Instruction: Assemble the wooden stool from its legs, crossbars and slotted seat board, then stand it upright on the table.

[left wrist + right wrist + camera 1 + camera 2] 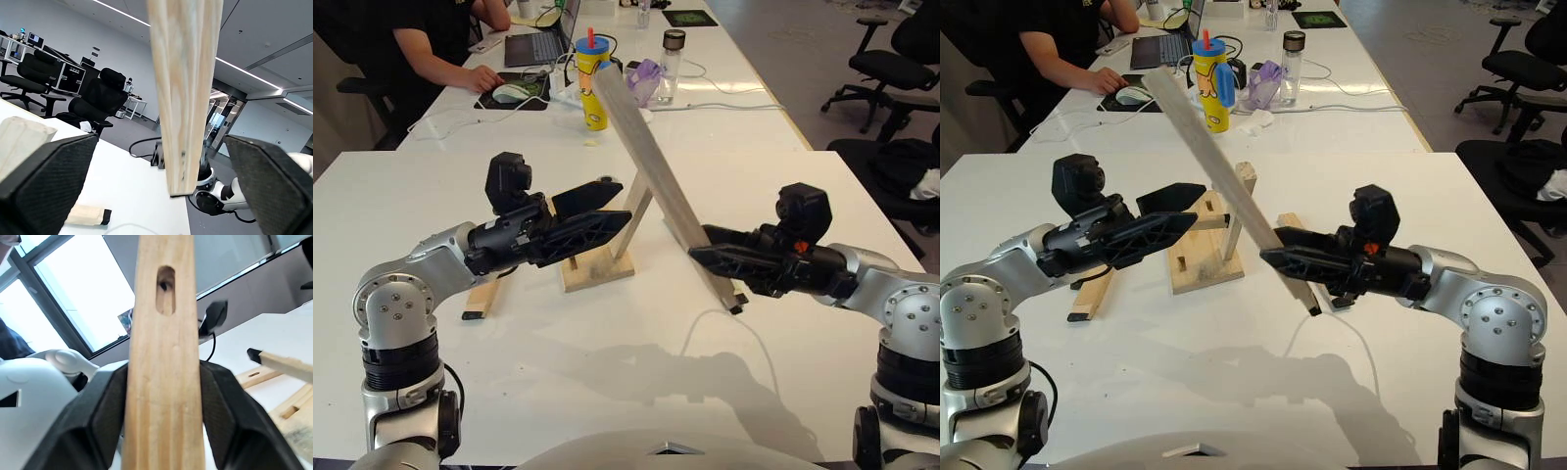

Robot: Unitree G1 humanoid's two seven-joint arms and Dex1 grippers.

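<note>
**Left eye view.** The right end effector is clamped on the lower part of a long stool leg. The leg slants up and away toward the far edge of the bench. Its black-tipped low end is well above the bench surface, on the right-edge side of the middle. Gripping it low leaves the upper length free, probably so the other arm can reach it. The left end effector has its fingers spread wide and holds nothing. It sits high above the slotted seat board, which lies flat mid-bench with a shorter leg propped in it. A loose wooden piece lies nearer the left edge, under the left arm.

**Right eye view.** The long leg is held in the air beside the board on its right-edge side and sits in no slot. I judge that this leg has not been fitted yet.

**Left wrist view.** The two pads stand far apart with the long leg between them and a gap on each side. They look placed to close on it, either to steady it or to take it over.

**Right wrist view.** Both pads press against the sides of the leg. A mortise slot faces the camera, so this hold keeps the slot uncovered and reachable, likely for a crossbar.
</note>
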